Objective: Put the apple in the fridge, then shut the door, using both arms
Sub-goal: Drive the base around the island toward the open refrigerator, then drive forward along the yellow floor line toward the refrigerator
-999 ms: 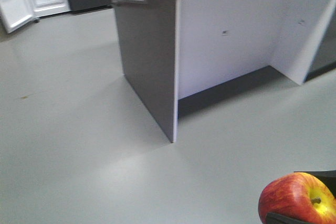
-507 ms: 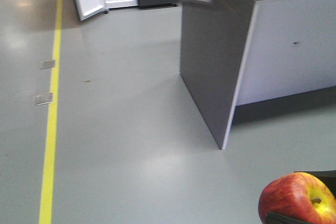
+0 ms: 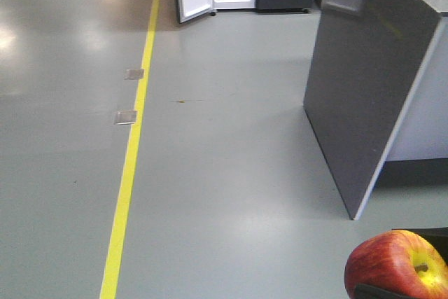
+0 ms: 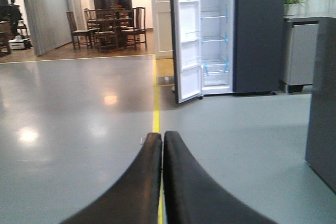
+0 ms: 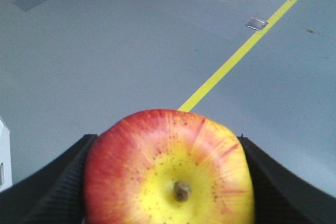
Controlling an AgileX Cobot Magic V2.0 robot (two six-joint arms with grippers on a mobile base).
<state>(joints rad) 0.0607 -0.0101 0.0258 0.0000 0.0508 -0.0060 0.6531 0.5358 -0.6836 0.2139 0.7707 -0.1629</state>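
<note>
A wide grey floor point(image 3: 231, 173) lies ahead of us, with a yellow line point(image 3: 128, 173) running toward the fridge point(image 4: 260, 30) at the far end of the room. The fridge stands open. Its door point(image 4: 188, 40) is swung out to the left of the white shelves, inner face toward us. On our right, the end panel of a dark grey counter cabinet point(image 3: 364, 96) juts toward our path.

The apple point(image 5: 170, 166) sits in the right gripper point(image 5: 168, 142) with its stem end toward the wrist camera, and the jaws are clamped on its two sides. The left gripper point(image 4: 161, 139) carries nothing, and its jaws are together with the tips touching.

We judge the step in hand to be the drive to the fridge, well apart from us, with the apple carried along. To do it well, we should keep the clamp steady, neither squeezing harder and bruising the fruit nor slackening while the base rolls. We should hold the right arm tucked in and steer left of the cabinet's corner. We should arrive square to the shelves, with the open door on our left, so the right arm can reach a shelf and the left can push the door shut.
</note>
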